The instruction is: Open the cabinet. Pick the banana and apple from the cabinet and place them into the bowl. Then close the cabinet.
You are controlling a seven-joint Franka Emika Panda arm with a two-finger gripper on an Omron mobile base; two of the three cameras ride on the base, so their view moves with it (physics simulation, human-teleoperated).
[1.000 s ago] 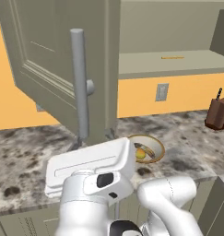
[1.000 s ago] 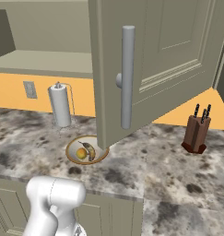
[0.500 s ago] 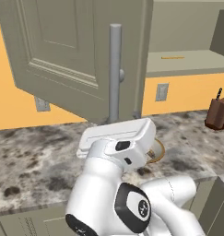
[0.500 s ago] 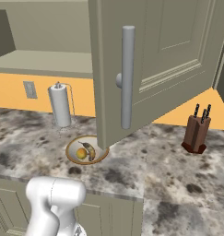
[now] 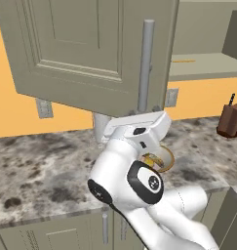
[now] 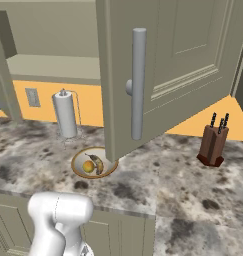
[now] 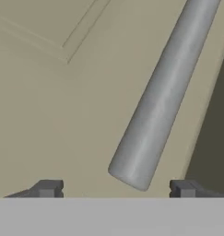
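knife block [image 6: 212, 145] | paper towel roll [image 6: 65, 114] | speckled counter [image 6: 193, 200]

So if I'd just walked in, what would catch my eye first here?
Probably the big cabinet door swung out over the counter, with its long silver handle. Below it sits the bowl holding the apple and banana. In the hand view, the open gripper hangs just under the lower end of the other door's handle.
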